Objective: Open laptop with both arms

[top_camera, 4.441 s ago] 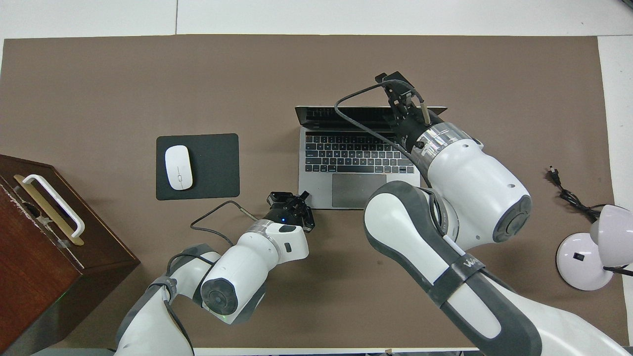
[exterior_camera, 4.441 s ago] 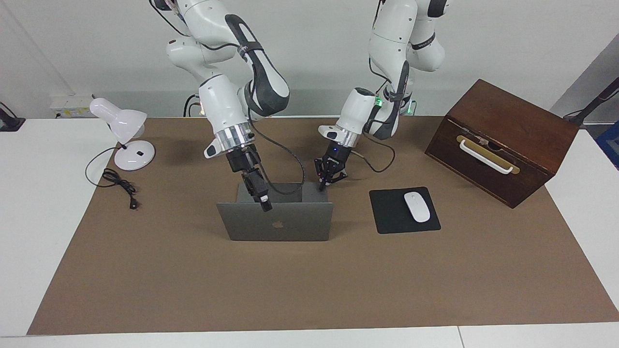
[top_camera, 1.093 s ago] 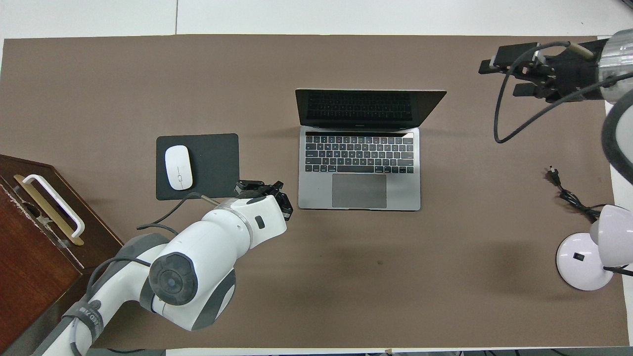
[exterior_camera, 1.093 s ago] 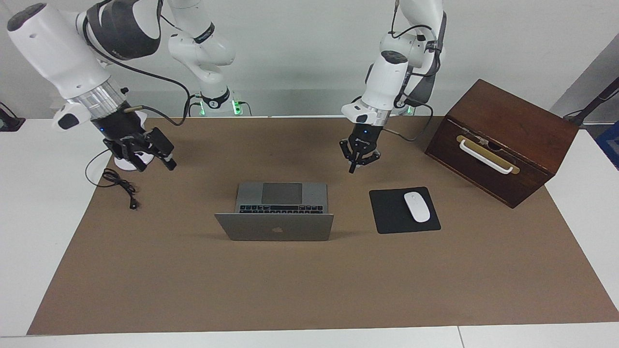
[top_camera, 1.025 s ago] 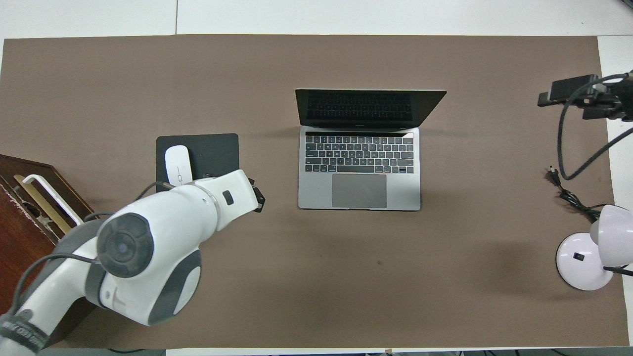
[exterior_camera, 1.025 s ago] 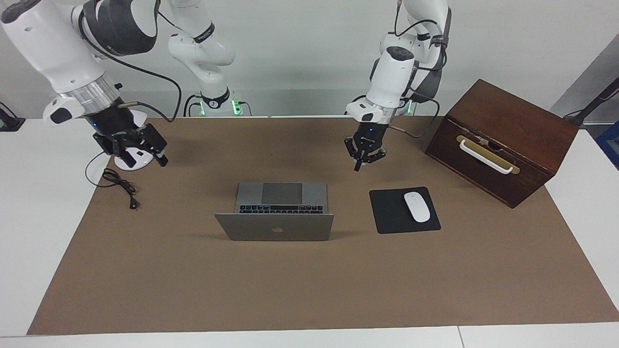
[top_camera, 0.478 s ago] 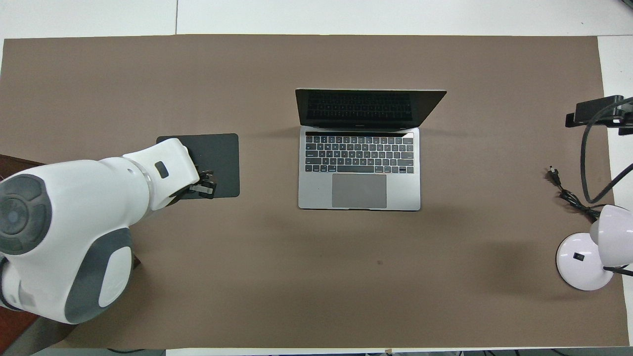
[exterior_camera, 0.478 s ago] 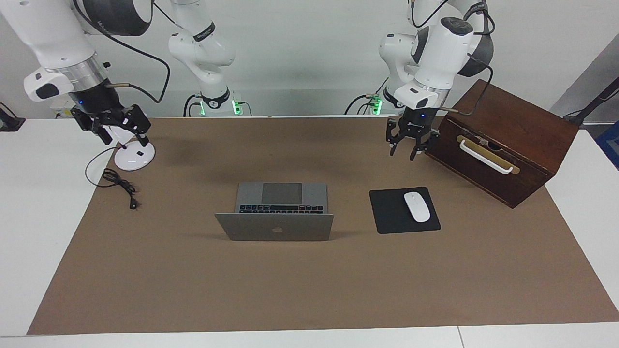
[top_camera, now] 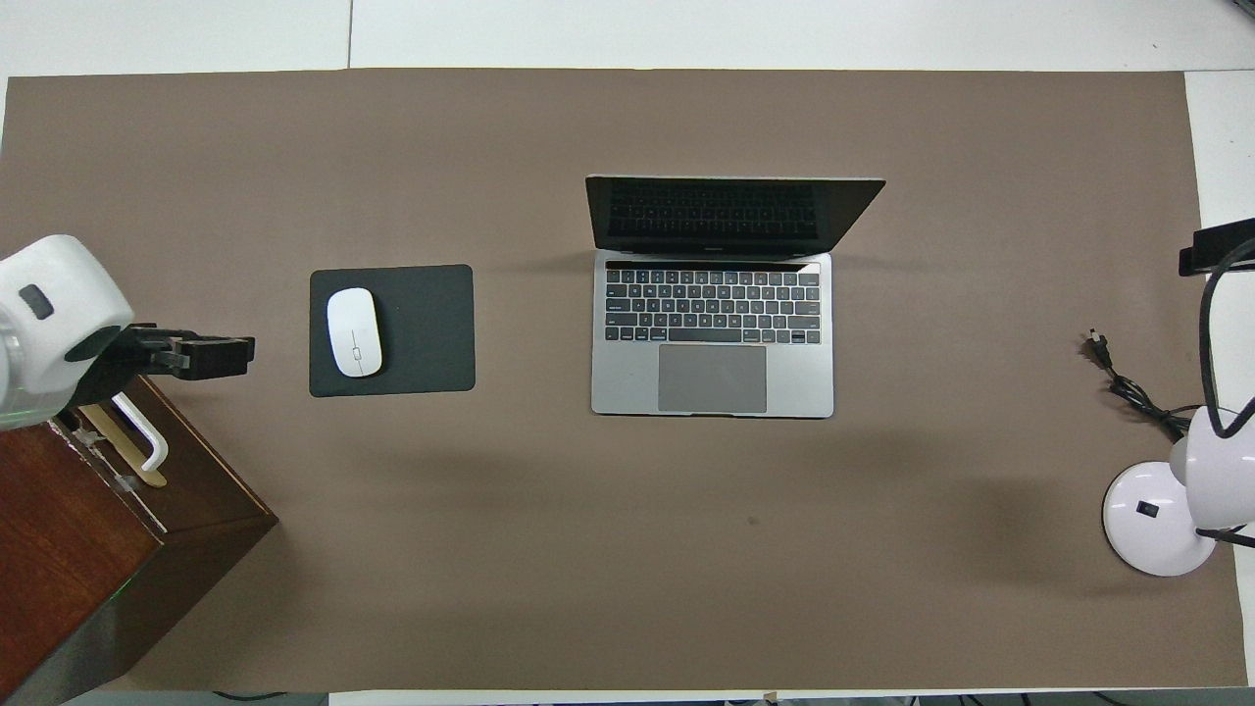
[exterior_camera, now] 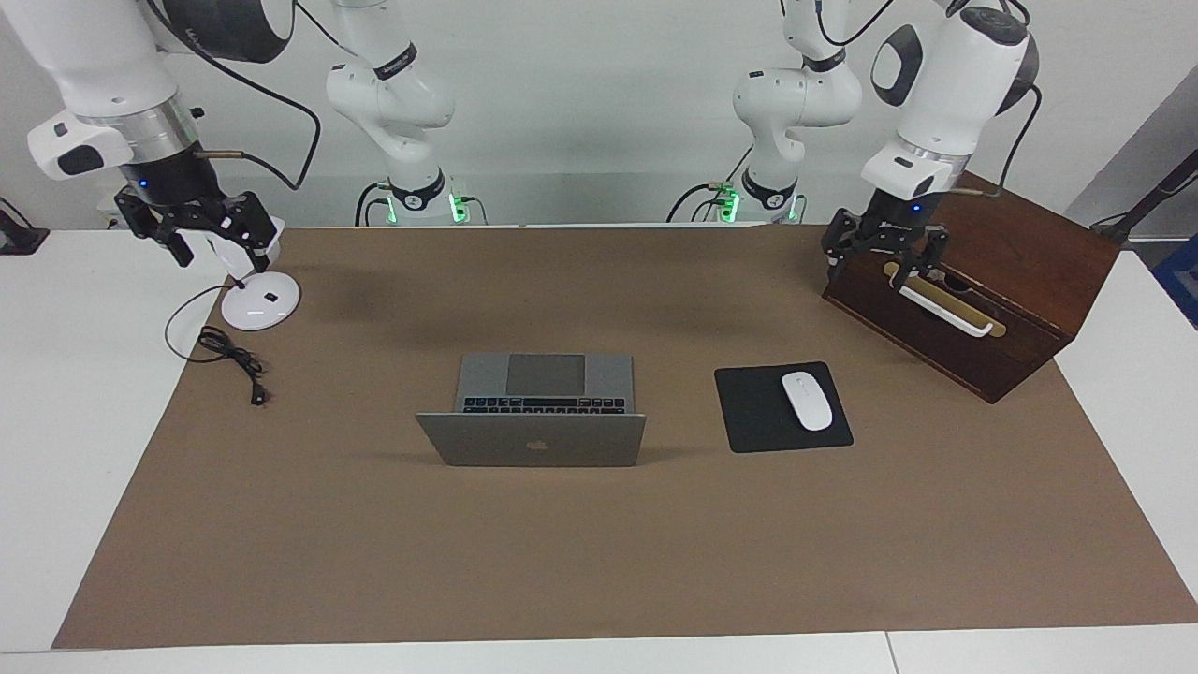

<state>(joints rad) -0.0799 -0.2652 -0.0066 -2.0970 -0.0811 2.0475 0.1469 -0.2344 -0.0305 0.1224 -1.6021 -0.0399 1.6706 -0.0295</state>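
1. Thin silver-grey rectangular laptop (exterior_camera: 531, 412): lying open mid-tabletop, lid raised, black keyboard facing the robots.
2. Left end effector (exterior_camera: 883, 259): hanging over the dark brown wooden box (exterior_camera: 992, 271) at the left arm's end, fingers standing apart, gripping nothing.
3. Right end effector (exterior_camera: 198, 236): hanging over the white desk lamp (exterior_camera: 255, 290), fingers apart, carrying nothing.
4. White mouse (exterior_camera: 807, 400): sitting on the black mouse pad (exterior_camera: 749, 412) beside the laptop.

Bright even light, soft shadows, sharp focus
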